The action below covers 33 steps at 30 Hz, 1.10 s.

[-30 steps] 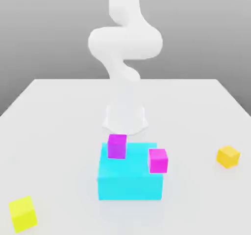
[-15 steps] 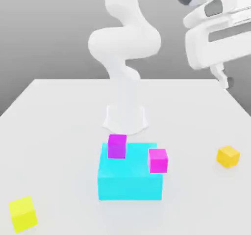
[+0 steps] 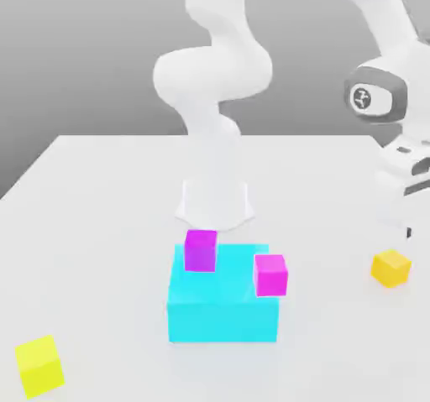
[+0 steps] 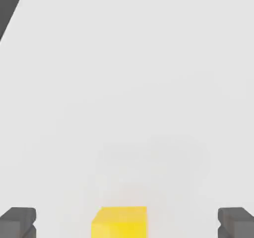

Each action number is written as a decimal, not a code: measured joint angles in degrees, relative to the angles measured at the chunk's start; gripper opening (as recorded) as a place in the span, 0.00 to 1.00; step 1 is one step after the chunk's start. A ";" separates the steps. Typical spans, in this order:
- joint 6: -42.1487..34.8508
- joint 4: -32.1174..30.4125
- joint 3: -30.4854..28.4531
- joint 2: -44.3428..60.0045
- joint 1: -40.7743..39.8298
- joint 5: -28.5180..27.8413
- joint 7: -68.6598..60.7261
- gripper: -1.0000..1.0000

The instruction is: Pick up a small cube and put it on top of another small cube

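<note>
Fingers (image 4: 19, 221) spread wide, 2 dark tips cut by frame edge; gripper (image 4: 127, 222) holds nothing. Amber small cube (image 4: 119, 222) between them on table (image 4: 124, 83), partly cropped. Lemon-yellow cube (image 3: 39, 365) well apart.

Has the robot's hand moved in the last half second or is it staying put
Yes. In the exterior view the gripper came down from high over the table at that view's right, toward the amber cube, which has not moved.

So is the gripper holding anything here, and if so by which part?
Nothing is held. The gripper is open, its fingertips spread wide on either side of the amber cube, not touching it; the cube sits on the table.
</note>
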 joint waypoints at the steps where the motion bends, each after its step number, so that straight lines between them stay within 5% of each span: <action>1: 0.78 -0.61 -0.56 1.32 1.15 -2.79 2.71 0.50; 9: 11.22 0.89 -12.08 15.65 11.22 -19.16 16.19 0.50; 10: 12.14 1.12 -13.01 16.80 12.01 -19.77 16.74 0.00; 17: 12.12 1.10 -12.98 16.68 11.98 -19.93 16.85 0.00; 23: 4.01 -1.29 -6.07 6.06 7.21 -10.49 9.68 0.00; 33: -7.15 9.53 -16.70 10.93 -1.42 0.26 27.80 0.00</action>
